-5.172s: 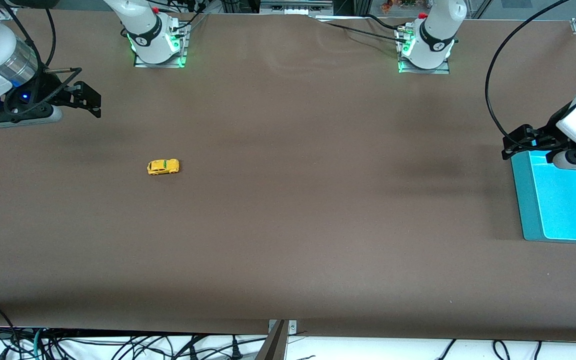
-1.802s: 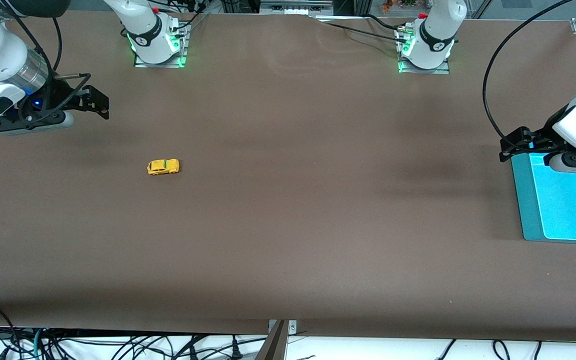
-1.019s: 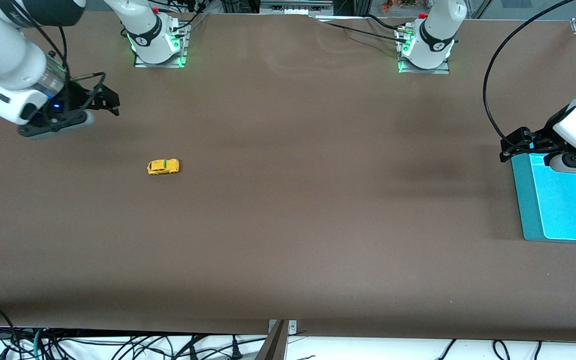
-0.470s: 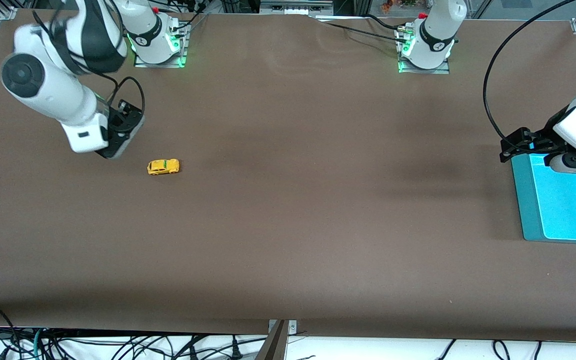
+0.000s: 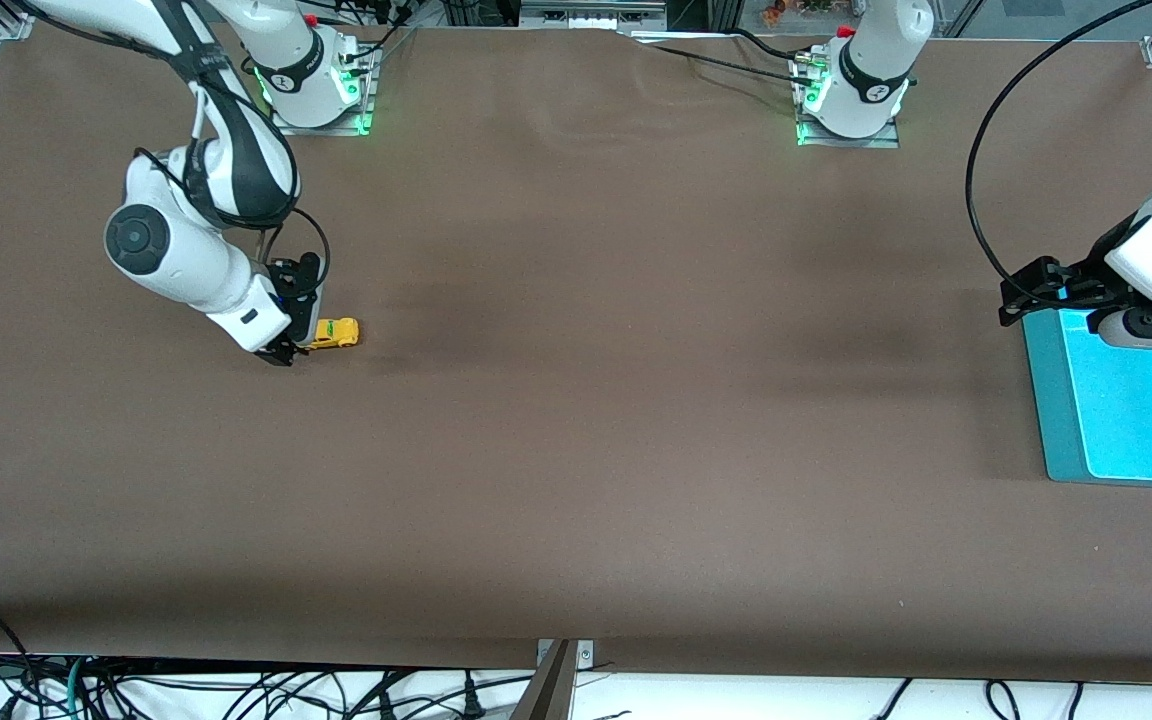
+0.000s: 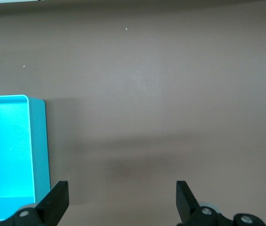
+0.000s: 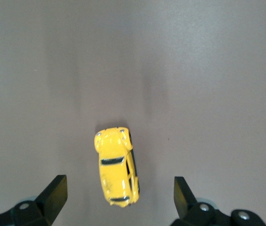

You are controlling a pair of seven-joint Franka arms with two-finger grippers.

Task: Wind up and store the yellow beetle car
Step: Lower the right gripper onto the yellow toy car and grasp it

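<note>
Yellow beetle car (image 7: 116,165) on table, between spread fingers of right gripper (image 7: 119,197) above.

The front camera sits high, facing both arm bases across the broad brown tabletop (image 5: 576,450), taking in its whole width. The right wrist camera looks straight down, close to the tabletop, at the tiny rounded yellow toy car (image 7: 116,165) that the front view shows too (image 5: 334,332). The left wrist camera looks down over the shallow turquoise tray's (image 6: 37,141) rim, also seen from the front (image 5: 1046,400).
</note>
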